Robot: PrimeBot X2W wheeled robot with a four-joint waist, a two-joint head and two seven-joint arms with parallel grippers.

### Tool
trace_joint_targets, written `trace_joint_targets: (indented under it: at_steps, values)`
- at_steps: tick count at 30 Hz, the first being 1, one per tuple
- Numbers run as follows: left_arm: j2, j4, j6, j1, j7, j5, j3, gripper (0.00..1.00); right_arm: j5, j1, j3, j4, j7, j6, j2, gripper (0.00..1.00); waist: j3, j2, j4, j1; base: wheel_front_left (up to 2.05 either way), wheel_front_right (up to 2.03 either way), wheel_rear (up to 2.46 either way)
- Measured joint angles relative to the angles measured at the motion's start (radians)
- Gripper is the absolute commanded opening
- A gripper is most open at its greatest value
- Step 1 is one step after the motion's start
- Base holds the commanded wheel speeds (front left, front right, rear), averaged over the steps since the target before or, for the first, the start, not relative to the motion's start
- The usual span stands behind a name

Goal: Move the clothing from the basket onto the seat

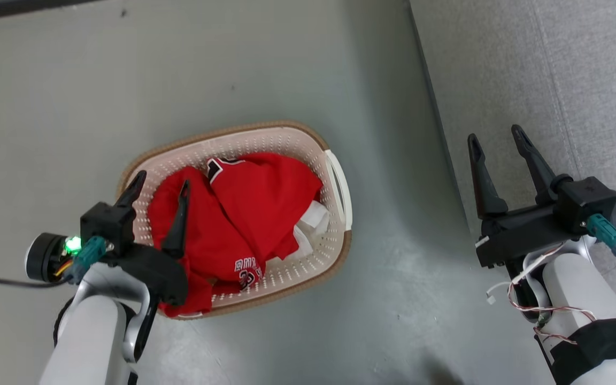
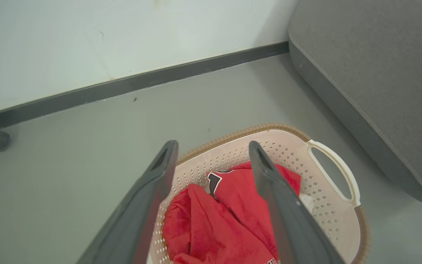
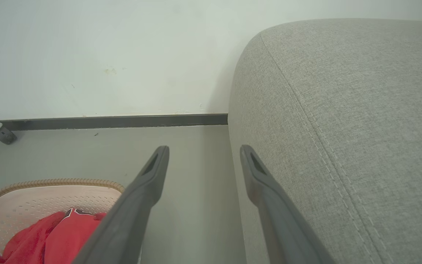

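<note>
- The grey seat (image 1: 543,80) runs along the right side.
- The cream basket (image 1: 308,144) sits on the floor (image 1: 72,80) near the seat, not touching it.
- Red jerseys (image 1: 254,198) lie heaped inside the basket, with a white garment (image 1: 310,224) under them at the handle end.
- The left claw (image 1: 163,180) hovers over the jerseys, fingers spread wide, holding nothing.
- The right claw (image 1: 494,135) hangs over the seat's edge, fingers equally wide, empty.

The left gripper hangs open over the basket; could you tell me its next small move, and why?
Probably lower the left gripper onto the red jersey and close: it hangs open above the basket, holding nothing, and the visible part of the seat bears no garment.
</note>
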Motion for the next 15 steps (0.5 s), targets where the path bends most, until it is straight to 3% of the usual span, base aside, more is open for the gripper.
trace_joint_targets:
  at_steps: [15]
  values:
    - [-0.049,0.147,0.016,-0.088,0.201,0.003,-0.042,1.00,-0.028,-0.047,0.008,0.020,0.000,0.012,-0.006,1.00,0.084,0.0000,-0.028,-0.0002,0.00,0.00,0.00]
